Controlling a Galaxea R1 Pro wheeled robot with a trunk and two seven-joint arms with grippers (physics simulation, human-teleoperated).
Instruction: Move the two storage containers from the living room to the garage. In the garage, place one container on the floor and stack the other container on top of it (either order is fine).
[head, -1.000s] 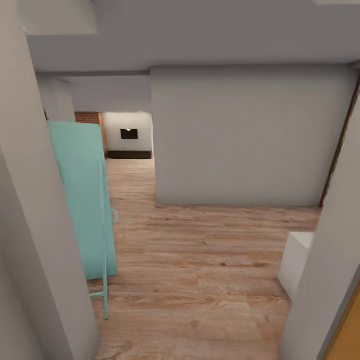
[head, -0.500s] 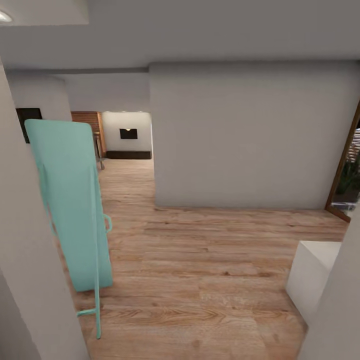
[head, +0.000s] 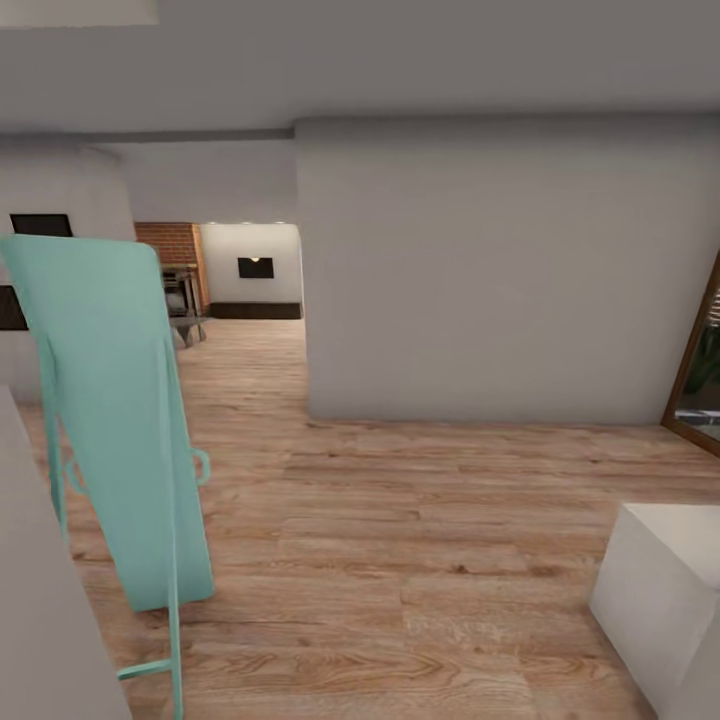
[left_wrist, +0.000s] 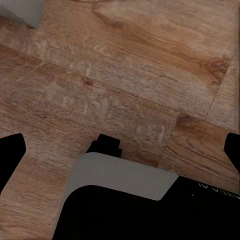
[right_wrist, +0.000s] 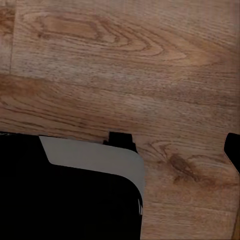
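You faced a light wood plank floor (head: 400, 560) beside a leaning teal panel (head: 110, 420); both grippers' fingers (left_wrist: 12, 155) (right_wrist: 232, 147) stood wide apart, empty.

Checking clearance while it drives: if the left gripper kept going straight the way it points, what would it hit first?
The wood plank floor. The left gripper points down at bare planks with nothing between its fingertips; how far below the floor lies is unclear.

Light wood plank floor (head: 400, 520) runs between plain grey walls (head: 500, 270). A turquoise panel on a stand (head: 110, 420) leans at left. A white block (head: 665, 590) sits at right. A brick fireplace (head: 168, 245) shows beyond the opening.
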